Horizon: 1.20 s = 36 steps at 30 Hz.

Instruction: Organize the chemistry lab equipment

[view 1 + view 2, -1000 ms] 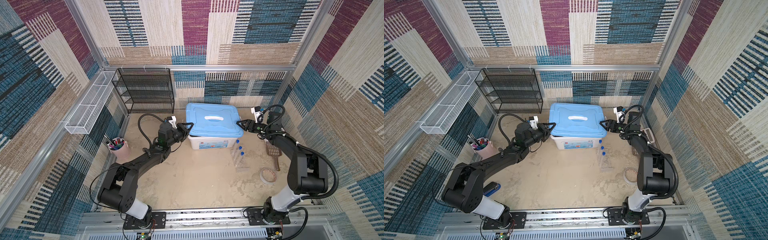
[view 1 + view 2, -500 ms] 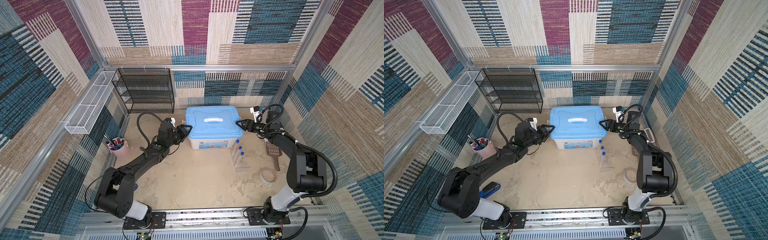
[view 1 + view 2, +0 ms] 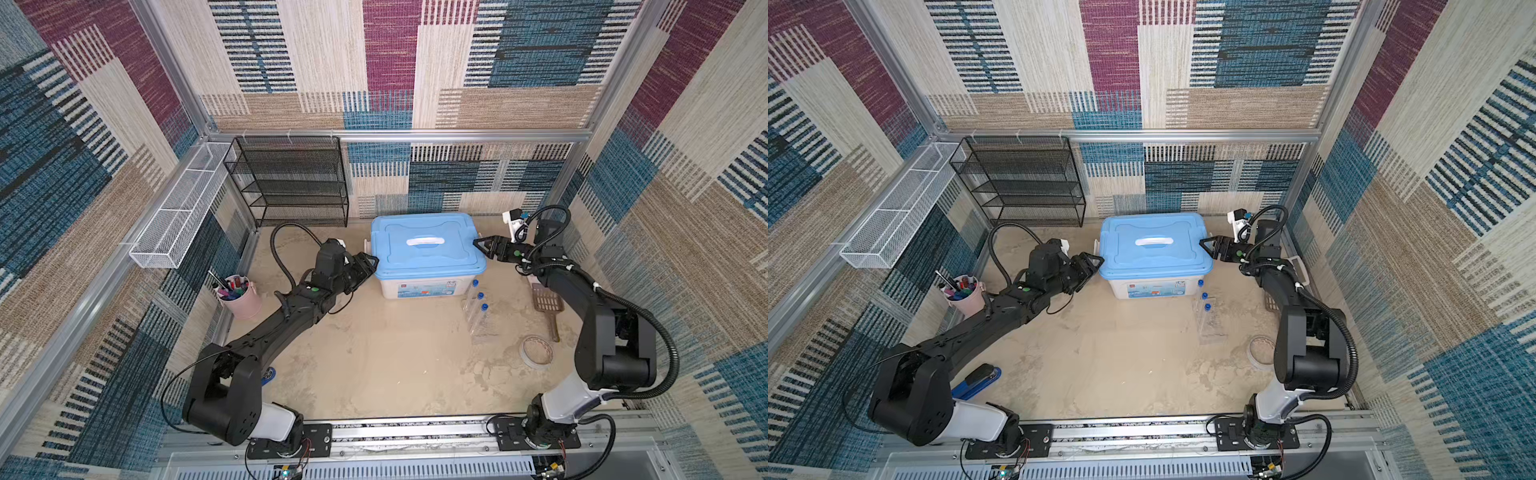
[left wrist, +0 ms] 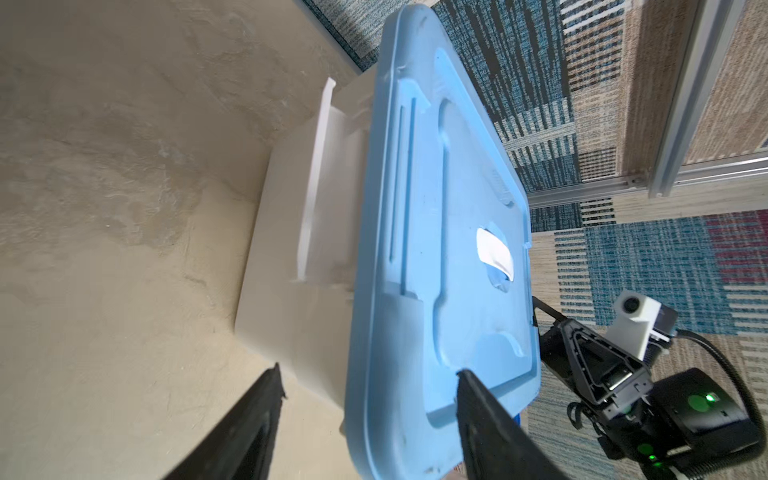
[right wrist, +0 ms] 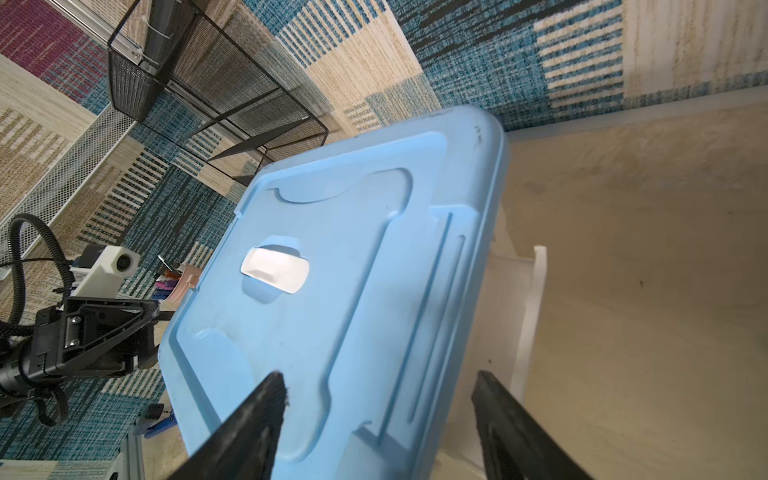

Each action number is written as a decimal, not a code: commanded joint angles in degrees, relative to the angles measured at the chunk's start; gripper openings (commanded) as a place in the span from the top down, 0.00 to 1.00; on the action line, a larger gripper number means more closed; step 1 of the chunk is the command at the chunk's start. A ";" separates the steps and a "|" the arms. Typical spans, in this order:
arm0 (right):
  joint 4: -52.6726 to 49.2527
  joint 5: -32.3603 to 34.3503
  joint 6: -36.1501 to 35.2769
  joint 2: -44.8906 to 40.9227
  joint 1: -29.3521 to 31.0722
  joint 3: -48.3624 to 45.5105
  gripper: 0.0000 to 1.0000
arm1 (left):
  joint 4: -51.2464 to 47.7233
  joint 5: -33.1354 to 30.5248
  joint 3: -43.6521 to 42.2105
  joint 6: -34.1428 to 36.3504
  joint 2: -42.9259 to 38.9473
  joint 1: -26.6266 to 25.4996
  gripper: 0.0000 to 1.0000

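Left gripper (image 3: 372, 261), centre-left, and right gripper (image 3: 478, 244), right of centre, stood wide astride end rims of blue lid (image 3: 436, 262), nothing pinched. Judged best: retreat straight outward, level, no snagging.

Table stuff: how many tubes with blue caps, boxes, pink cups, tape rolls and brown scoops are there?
Tubes with blue caps: 3
Box with blue lid: 1
Pink cup of pens: 1
Tape roll: 1
Brown scoop: 1
Total: 7
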 commanded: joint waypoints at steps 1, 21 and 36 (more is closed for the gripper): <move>1.93 2.63 -0.08 -1.01 -0.01 -0.32 0.22 | -4.02 -2.86 0.80 4.51 -0.90 0.09 0.25; 9.00 3.86 3.48 -1.26 -0.99 -4.76 0.01 | -2.77 8.93 7.05 18.06 4.36 3.99 0.01; 14.14 -0.99 7.11 1.31 -1.32 -6.01 0.01 | 3.53 19.04 6.92 15.32 9.22 7.01 0.01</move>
